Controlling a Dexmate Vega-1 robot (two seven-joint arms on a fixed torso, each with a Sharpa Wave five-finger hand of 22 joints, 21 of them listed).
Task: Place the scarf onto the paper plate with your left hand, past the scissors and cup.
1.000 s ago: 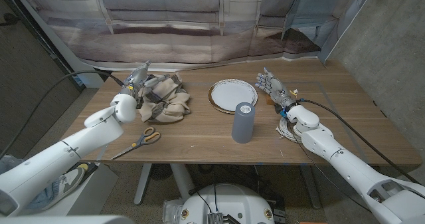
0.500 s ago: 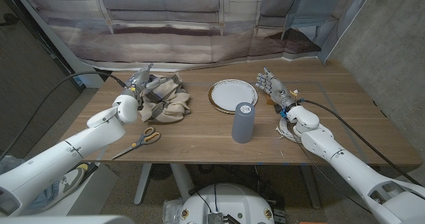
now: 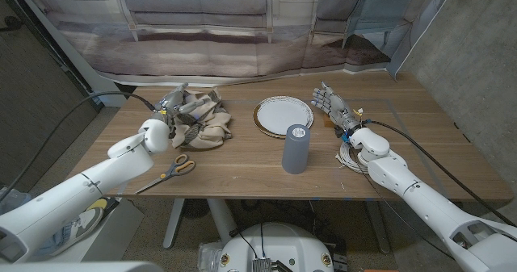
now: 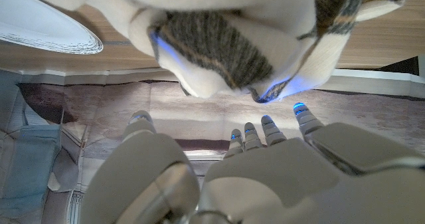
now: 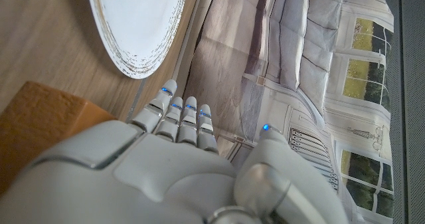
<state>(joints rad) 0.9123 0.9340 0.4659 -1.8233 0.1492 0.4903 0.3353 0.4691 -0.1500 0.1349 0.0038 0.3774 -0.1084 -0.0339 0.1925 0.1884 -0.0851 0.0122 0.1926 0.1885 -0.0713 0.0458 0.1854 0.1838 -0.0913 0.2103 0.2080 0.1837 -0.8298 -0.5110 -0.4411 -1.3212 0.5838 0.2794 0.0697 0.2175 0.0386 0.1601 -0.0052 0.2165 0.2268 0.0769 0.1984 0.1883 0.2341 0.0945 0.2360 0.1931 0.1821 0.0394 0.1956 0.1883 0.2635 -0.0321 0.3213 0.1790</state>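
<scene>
1. reaching in from the desk's near-left corner, the left hand (image 3: 174, 104) sits at the scarf (image 3: 203, 120), which lies bunched near the far-left edge. in the left wrist view its fingers (image 4: 267, 131) are spread apart with the scarf (image 4: 219, 44) just beyond the tips, so it looks open and holding nothing, probably lined up for a grasp not yet made.
2. the scissors (image 3: 171, 169) lie near the front edge, just toward the front from the scarf, apart from it; a low carry could catch them.
3. the paper plate (image 3: 283, 113) sits bare at the middle of the far half, the scarf's goal.
4. the cup (image 3: 296, 148) stands upside down just in front of the plate, so the likely safest path runs along the far edge behind it.
5. the right hand (image 3: 334, 106) stands open beside the plate's right rim, fingers apart, holding nothing, seemingly parked out of the way; a coiled cable (image 3: 350, 156) lies by its wrist.
</scene>
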